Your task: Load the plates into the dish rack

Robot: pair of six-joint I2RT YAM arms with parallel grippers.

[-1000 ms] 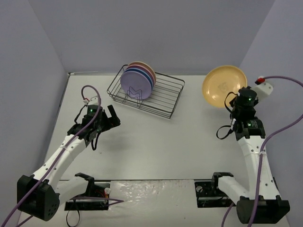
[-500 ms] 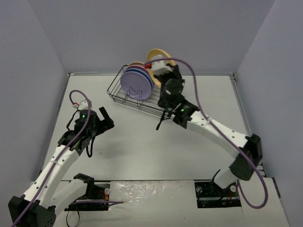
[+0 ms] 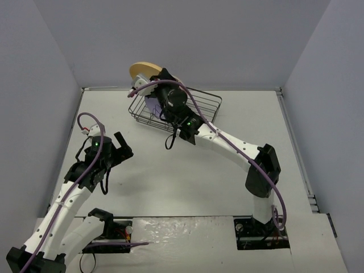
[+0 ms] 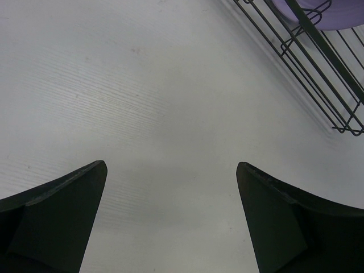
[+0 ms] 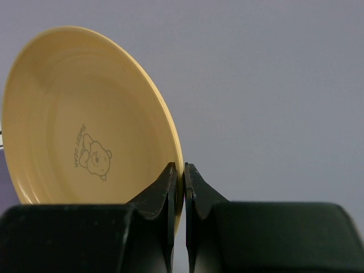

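Your right gripper is pinching only the rim of the round orange-yellow plastic plate, risking it pivoting and dropping.

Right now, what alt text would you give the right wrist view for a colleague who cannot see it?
The right gripper, shut, pinches the rim of a round orange-yellow plastic plate, held upright on edge. A small bear drawing marks the plate's inner face; behind is a plain grey wall.

Right arm lies across dish rack; its right half apparently free; table centre open.
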